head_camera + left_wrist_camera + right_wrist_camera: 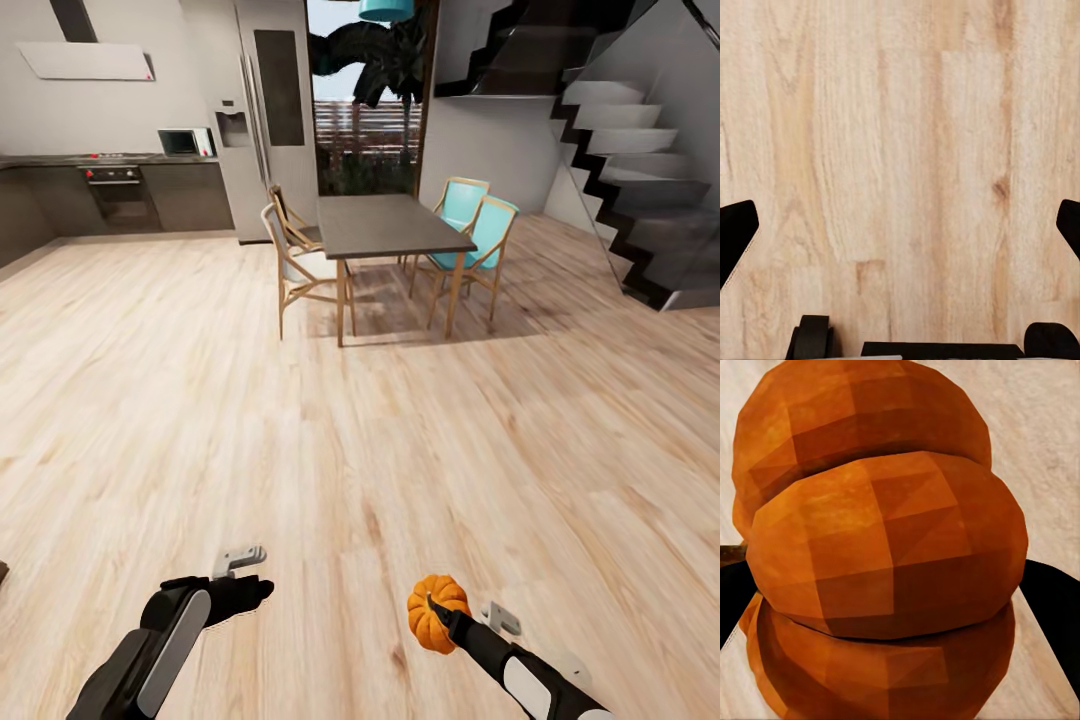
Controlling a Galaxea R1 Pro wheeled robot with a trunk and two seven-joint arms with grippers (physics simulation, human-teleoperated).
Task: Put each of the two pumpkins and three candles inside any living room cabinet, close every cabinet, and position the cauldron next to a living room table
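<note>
1. Pumpkin (881, 555) flesh crowds my right wrist camera: ribbed orange lobes pressed close, with the dark fingers of my right tool (889, 577) showing at either flank, touching it.
2. From my head camera, that right tool (440, 610) sits at about 5 o'clock in the picture, shut down on the pumpkin (434, 606), which rides at its tip above the floor (360, 420), not resting on it.
3. At about 7 o'clock my left tool (236, 592) hangs over bare boards. Its wrist camera shows the two fingertips (736, 234) spread wide apart with only plank (900, 150) between them, so it carries nothing.
4. Step in hand, as I judge it: I am carrying one pumpkin towards a cabinet. No cabinet, candle or cauldron shows ahead of me.
5. At 12 o'clock stands the dining table (385, 225) with wooden and turquoise chairs (470, 235); the kitchen units (120, 190) lie at 10 o'clock and the stairs (630, 170) at 2 o'clock. None of these is the low brown unit I want.
6. Next move, in my view: turn the base until the cabinet comes into sight, keeping the right tool firmly closed so the pumpkin does not slip.
7. Once there, my free left tool looks the natural one to pull a drawer front, since the right is occupied.
</note>
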